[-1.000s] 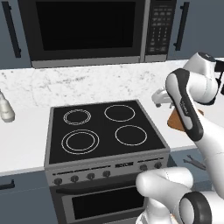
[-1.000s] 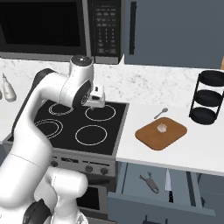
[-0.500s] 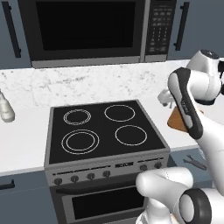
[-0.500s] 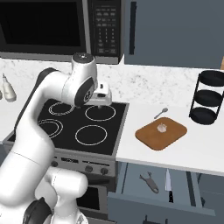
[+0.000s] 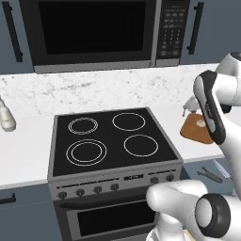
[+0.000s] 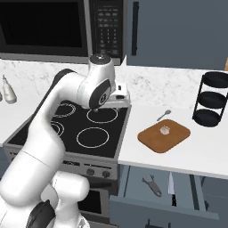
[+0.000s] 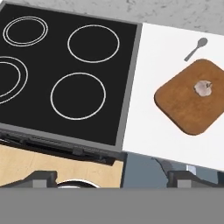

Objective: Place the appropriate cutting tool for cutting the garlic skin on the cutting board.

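Pincer (image 7: 112,177) spread wide, empty, above stove (image 7: 65,74) edge, knife (image 6: 171,187) in drawer (image 6: 164,196)

This is a home kitchen, rendered rather than real: a black glass stove (image 6: 82,127) with four ringed burners and a row of knobs sits over an oven door, with a built-in microwave (image 5: 94,33) and dark blue-grey cabinets (image 6: 178,33) above it. A white surface (image 6: 187,149) runs along a marbled backsplash and carries a wooden cutting board (image 6: 164,135) with a garlic (image 6: 165,129) bulb on it, a small spoon (image 6: 163,115) and a black tiered rack (image 6: 211,99). Below the surface an open drawer (image 6: 160,187) holds a knife (image 6: 171,189) and a scissor-like tool (image 6: 151,185).
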{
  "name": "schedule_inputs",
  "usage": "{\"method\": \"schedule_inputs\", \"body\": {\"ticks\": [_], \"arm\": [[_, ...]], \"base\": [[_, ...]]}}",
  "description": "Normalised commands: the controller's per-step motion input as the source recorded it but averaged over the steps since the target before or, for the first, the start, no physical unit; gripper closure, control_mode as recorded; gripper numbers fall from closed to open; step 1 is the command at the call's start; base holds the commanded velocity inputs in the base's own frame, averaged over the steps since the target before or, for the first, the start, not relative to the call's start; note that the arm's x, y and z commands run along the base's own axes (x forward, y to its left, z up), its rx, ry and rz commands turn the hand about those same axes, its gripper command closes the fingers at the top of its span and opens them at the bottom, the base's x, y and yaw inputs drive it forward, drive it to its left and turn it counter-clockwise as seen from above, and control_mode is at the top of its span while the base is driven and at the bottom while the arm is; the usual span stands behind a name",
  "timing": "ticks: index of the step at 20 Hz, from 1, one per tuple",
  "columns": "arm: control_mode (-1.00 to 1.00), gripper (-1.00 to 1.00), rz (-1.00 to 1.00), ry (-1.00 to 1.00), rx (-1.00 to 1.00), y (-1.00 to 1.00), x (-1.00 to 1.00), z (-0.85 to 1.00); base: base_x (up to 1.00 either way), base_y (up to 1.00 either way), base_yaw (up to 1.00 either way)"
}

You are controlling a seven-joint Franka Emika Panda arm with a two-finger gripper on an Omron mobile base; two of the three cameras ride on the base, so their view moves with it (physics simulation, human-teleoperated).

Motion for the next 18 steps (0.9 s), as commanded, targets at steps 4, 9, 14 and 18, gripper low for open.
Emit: {"method": "schedule_inputs", "body": {"ticks": [4,9,14,18], "arm": [[-1.00,-1.00,0.00,0.00,-0.02,-0.72,0.00,0.01],[-1.00,-1.00,0.00,0.00,-0.01,-0.72,0.00,0.00],[-1.00,-1.00,-0.01,0.00,-0.01,-0.66,-0.02,0.00],[-1.00,-1.00,-0.02,-0.02,0.00,-0.49,-0.01,-0.08]], "base": [[0.00,0.00,0.00],[0.00,0.00,0.00],[0.00,0.00,0.00],[0.00,0.00,0.00]]}}
